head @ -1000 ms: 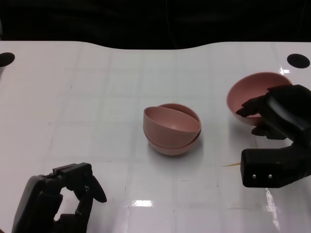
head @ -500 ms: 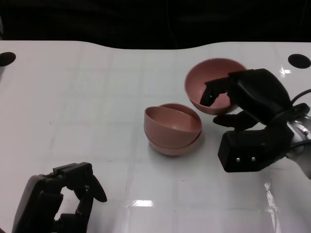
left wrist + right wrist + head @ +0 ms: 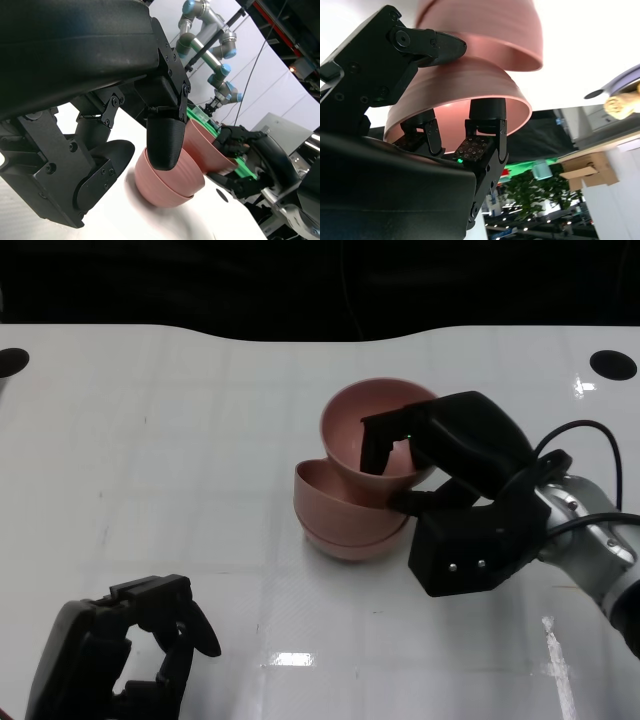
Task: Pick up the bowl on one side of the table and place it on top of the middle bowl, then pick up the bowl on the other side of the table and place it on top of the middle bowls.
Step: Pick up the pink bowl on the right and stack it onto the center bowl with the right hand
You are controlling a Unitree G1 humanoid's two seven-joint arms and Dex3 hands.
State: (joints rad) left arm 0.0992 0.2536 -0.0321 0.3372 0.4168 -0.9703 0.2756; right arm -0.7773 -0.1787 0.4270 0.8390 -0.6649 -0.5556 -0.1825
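Nearest the robot, well short of the stacked bowls [image 3: 345,520] and off to their left, the left hand [image 3: 120,655] rests low over the white table [image 3: 180,420]. It holds nothing; its fingers [image 3: 167,137] are curled loosely inward with gaps between them, so whether it counts as spread or closed cannot be told for sure.

The stacked bowls, two pink ones nested together, sit near the middle of the table. The upper one lies tilted in the lower one, its rim higher on the left.

Just right of the stack, the right hand [image 3: 440,455] grips a third pink bowl [image 3: 375,430] by its right rim, fingers [image 3: 480,127] reaching inside the bowl and the thumb pressed against its outer wall. This held bowl hangs tilted at the far right edge of the stack, its opening turned toward the robot; its underside looks to be touching or almost touching the rim of the upper stacked bowl, though which cannot be told.

Beyond the stack, black round marks [image 3: 612,364] sit at the table's far corners.
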